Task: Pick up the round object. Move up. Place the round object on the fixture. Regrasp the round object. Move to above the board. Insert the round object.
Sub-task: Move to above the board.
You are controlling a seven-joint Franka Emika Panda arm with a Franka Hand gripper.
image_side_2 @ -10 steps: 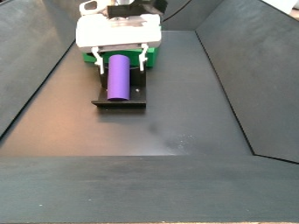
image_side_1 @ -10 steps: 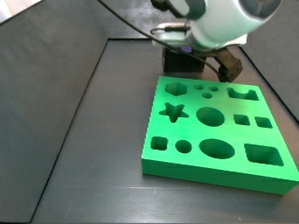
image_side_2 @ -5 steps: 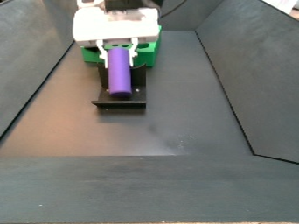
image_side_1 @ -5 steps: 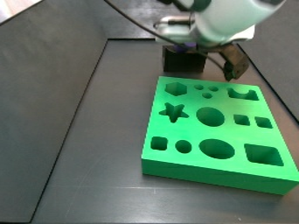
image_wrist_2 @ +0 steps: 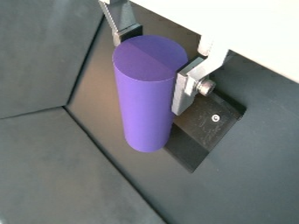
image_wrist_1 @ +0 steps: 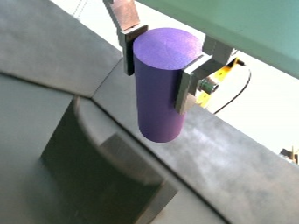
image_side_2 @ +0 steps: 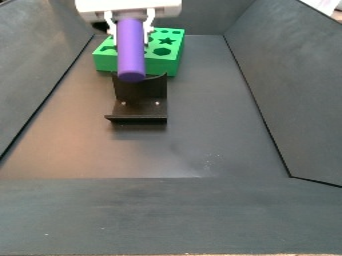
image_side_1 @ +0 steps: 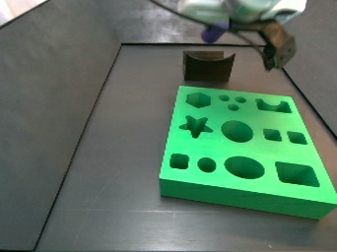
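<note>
My gripper (image_side_2: 130, 12) is shut on the round object (image_side_2: 130, 46), a purple cylinder peg, and grips it by its upper end. The peg hangs tilted in the air, lifted clear of the fixture (image_side_2: 139, 104) below it. Both wrist views show the silver fingers (image_wrist_1: 193, 77) pressed on either side of the peg (image_wrist_1: 163, 84) (image_wrist_2: 147, 92). In a side view the gripper (image_side_1: 245, 14) is high above the fixture (image_side_1: 207, 66), and the peg is visible there. The green board (image_side_1: 245, 148) with cut-out holes lies beside the fixture.
Dark sloping walls (image_side_2: 267, 90) enclose the black floor (image_side_2: 187, 150) on the sides. The fixture's base plate (image_wrist_2: 218, 123) shows under the peg in a wrist view. The board (image_side_2: 163, 50) lies behind the fixture in a side view.
The gripper has risen with the peg in it, lifting the peg off the fixture's notch. The fixture and board have not moved.
</note>
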